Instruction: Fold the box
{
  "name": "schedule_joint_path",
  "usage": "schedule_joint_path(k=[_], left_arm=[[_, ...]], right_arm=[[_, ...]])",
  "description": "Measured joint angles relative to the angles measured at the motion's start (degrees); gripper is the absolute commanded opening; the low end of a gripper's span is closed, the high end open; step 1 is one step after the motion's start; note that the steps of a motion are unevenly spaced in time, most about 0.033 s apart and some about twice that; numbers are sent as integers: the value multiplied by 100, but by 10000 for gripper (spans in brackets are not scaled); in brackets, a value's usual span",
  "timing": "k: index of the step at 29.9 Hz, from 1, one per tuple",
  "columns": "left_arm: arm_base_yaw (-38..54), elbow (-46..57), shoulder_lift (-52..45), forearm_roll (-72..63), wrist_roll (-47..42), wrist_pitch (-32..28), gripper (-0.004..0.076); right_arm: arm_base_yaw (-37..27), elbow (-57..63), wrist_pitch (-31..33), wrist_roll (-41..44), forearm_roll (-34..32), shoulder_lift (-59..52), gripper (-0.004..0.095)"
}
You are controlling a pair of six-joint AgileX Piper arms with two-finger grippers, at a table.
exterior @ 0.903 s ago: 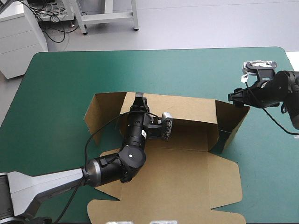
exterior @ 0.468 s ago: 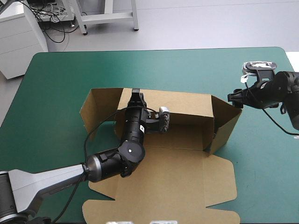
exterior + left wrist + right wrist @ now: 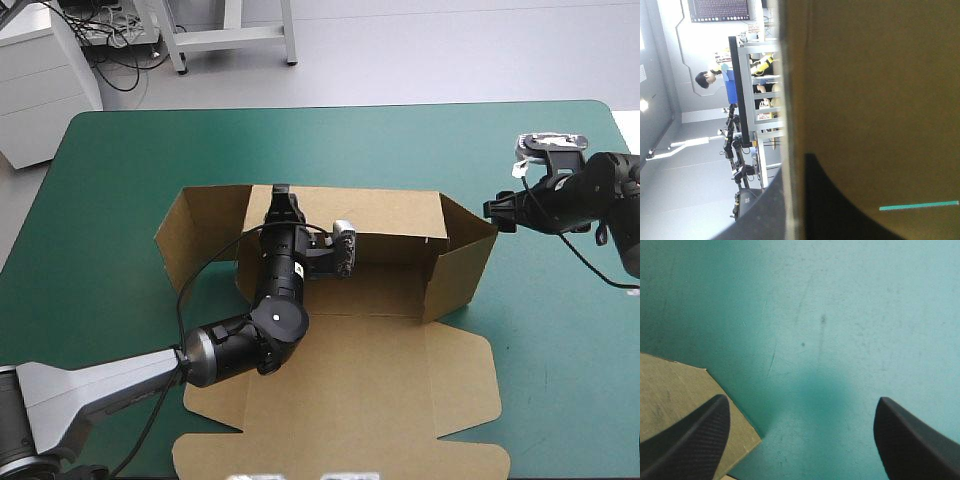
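Fingers [image 3: 837,220] on my left gripper [image 3: 281,195] are all but closed, one black tip on each side of a brown board edge. I've got the box [image 3: 440,300] pinched by its rear wall [image 3: 385,212]. In the high view that grip sits just left of centre, at the wall's top edge, with the left arm [image 3: 270,320] reaching up across the box from the lower left of the frame.

My right gripper [image 3: 497,210] is spread wide and holds nothing. Its two black fingers [image 3: 695,440] stand well apart, with bare teal-green cover between them. A corner of brown board lies under and just beside one of those fingers. From above, that gripper is right of centre, at the outer tip of the right end flap [image 3: 462,262]. I can't tell whether it touches.

The box lies mid-desk [image 3: 120,170]. Its rear wall is upright, and the right end flap is raised and angled forward. Its left end flap [image 3: 190,235] is raised and swung outward toward the left of the frame. The big lid panel [image 3: 370,390] lies flat on the cover, running down to the bottom edge of the frame.
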Motion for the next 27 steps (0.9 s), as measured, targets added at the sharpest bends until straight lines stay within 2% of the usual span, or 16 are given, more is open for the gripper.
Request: schedule_joint_path(k=[7, 14, 27], left_arm=[[0, 0, 0, -6, 0, 8, -32], [0, 0, 1, -17, 0, 19, -32], [0, 0, 6, -17, 0, 19, -32]], right_arm=[[0, 668, -392, -437, 567, -71, 722], [0, 1558, -852, -1227, 1073, -687, 722], [0, 2389, -600, -3508, 2174, -1110, 722]])
